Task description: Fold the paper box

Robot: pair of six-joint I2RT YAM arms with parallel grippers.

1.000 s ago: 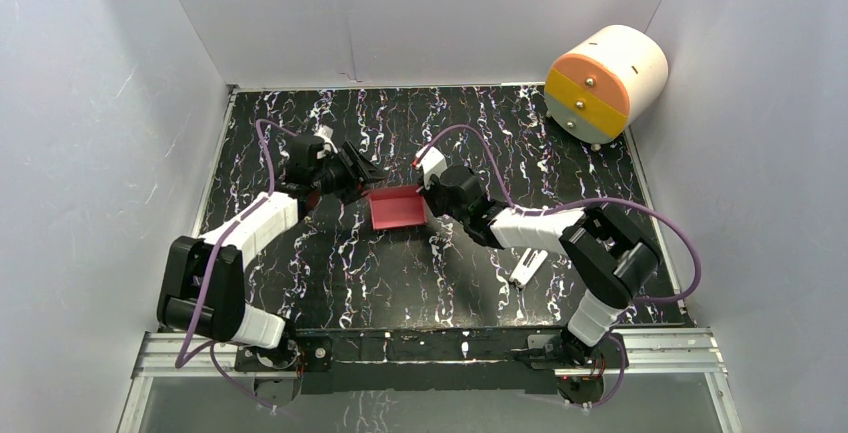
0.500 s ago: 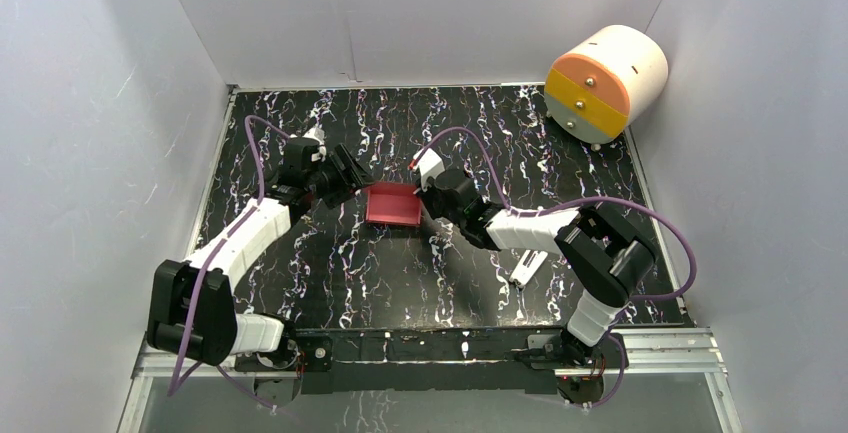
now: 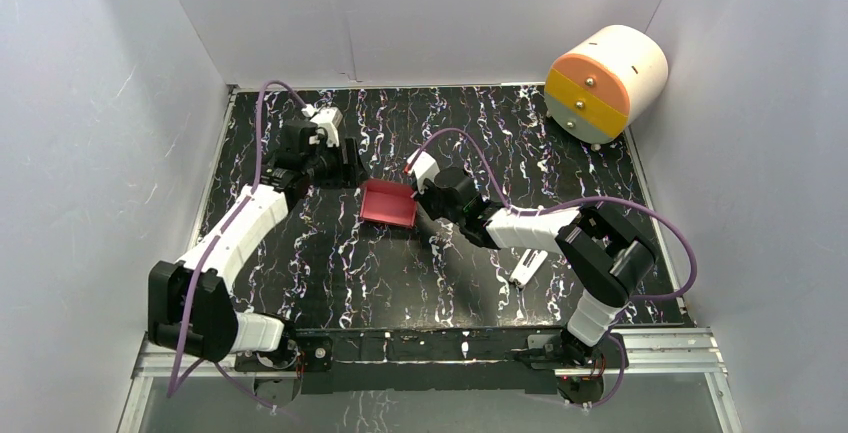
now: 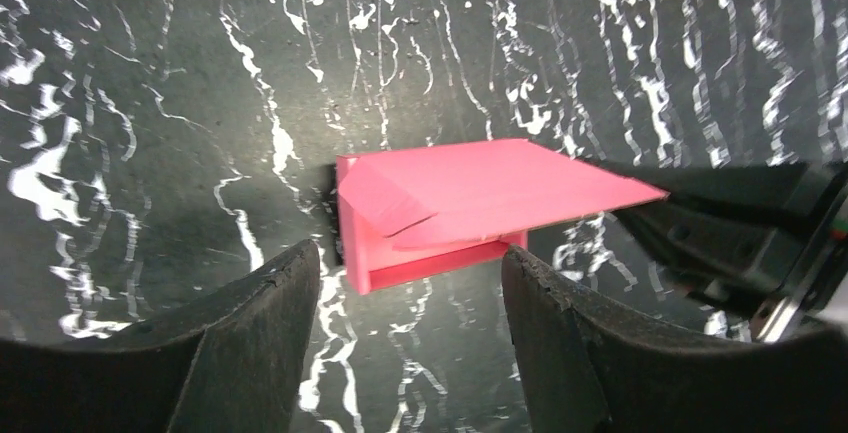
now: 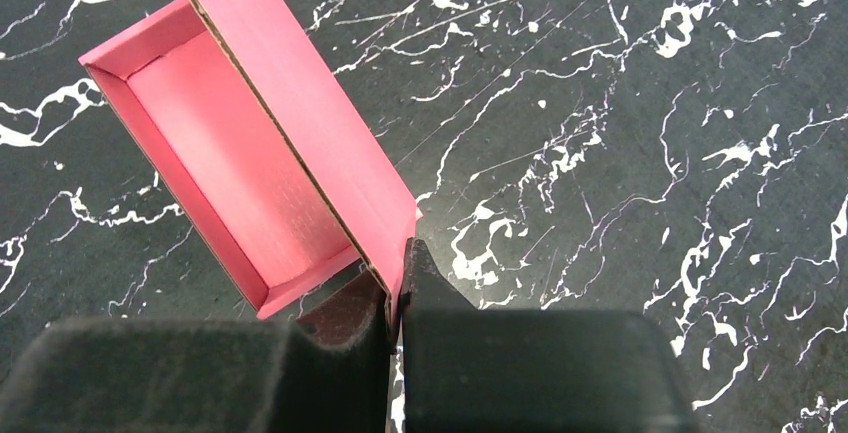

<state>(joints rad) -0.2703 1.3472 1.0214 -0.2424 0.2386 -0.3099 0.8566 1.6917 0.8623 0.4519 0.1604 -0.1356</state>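
Right pincer (image 5: 399, 275) on shallow pink box (image 5: 235, 178)

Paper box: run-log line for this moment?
paper box: partly folded, one side raised | right gripper: shut on that side | left gripper: open, empty

There is one paper box (image 3: 388, 203), pink-red, on one black marbled table (image 3: 500, 133). Two grippers flank it: the left gripper (image 4: 408, 263) just left of the box and the right gripper (image 5: 398, 283) at the box's right edge. One white-and-orange cylinder (image 3: 605, 83) stands well beyond the box, far to its right. One small white clip (image 3: 527, 267) lies right of the box, nearer the arm bases. Two purple cables (image 3: 262, 113) run along the arms, one on each side of the box.
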